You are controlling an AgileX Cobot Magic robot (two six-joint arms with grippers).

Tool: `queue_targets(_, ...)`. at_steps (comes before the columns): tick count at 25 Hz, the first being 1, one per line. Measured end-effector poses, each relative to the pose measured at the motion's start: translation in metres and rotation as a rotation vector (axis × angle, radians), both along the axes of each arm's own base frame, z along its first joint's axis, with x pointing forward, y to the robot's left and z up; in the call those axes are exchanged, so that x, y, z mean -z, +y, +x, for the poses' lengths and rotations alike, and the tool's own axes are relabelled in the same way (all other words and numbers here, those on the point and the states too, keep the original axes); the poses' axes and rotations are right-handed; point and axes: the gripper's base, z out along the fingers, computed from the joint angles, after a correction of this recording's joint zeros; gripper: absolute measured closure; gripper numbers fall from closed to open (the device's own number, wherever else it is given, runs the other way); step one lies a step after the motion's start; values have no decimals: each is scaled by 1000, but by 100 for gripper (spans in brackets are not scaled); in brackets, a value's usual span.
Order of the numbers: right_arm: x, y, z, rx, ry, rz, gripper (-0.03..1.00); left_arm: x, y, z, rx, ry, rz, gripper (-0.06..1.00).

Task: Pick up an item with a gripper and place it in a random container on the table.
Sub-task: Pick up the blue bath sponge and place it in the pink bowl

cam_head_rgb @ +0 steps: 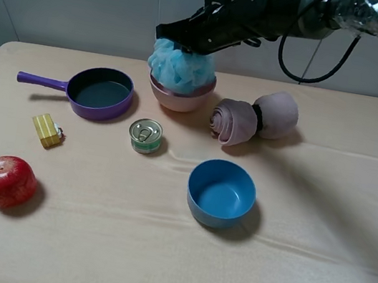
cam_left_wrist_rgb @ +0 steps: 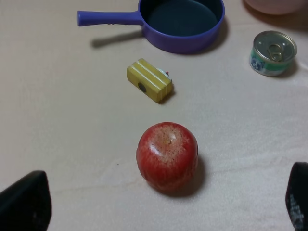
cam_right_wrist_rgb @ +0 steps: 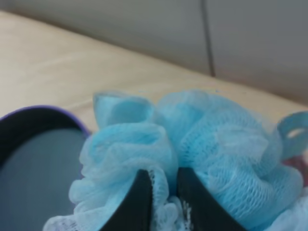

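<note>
The right gripper (cam_head_rgb: 169,36) reaches in from the far right on a black, cable-hung arm. Its two smooth black fingers (cam_right_wrist_rgb: 139,204) are pressed nearly together, pinching a fold of the bath pouf (cam_head_rgb: 180,64) between them. The bath pouf is a ruffled ball of light-blue mesh netting. It sits at the mouth of the pink bowl (cam_head_rgb: 179,98), its lower frills reaching the rim. Whether it rests there or hangs from the grip cannot be told.

The pink bowl is round, smooth and plastic-looking, and stands at the far middle of the table (cam_head_rgb: 297,276), which is covered in beige, faintly wrinkled cloth. Just left of it lies a glossy purple pan (cam_head_rgb: 99,94) with a dark inside, its handle pointing left. To the right lies a soft pinkish-grey towel (cam_head_rgb: 254,120), rolled and cinched by a black band. Nearer, a short tin (cam_head_rgb: 145,136) with a ring-pull lid stands upright, and a deep blue bowl (cam_head_rgb: 221,193) sits near and right of it.

The left gripper (cam_left_wrist_rgb: 161,204) is spread wide — only its black tips show — above the near left, over a speckled red apple (cam_left_wrist_rgb: 167,156). Beyond the apple lies a ridged yellow block (cam_left_wrist_rgb: 148,80).
</note>
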Motion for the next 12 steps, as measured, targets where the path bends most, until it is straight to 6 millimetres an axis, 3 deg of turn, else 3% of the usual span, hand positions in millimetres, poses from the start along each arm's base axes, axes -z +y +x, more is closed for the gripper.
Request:
queue_targets(4,0,12,-9,-35,-6,-7,91,0,0,0,0,0,0,-4)
queue_targets(12,-1,13,-9,-34,-16,-6,91,0,0,0,0,0,0,-4)
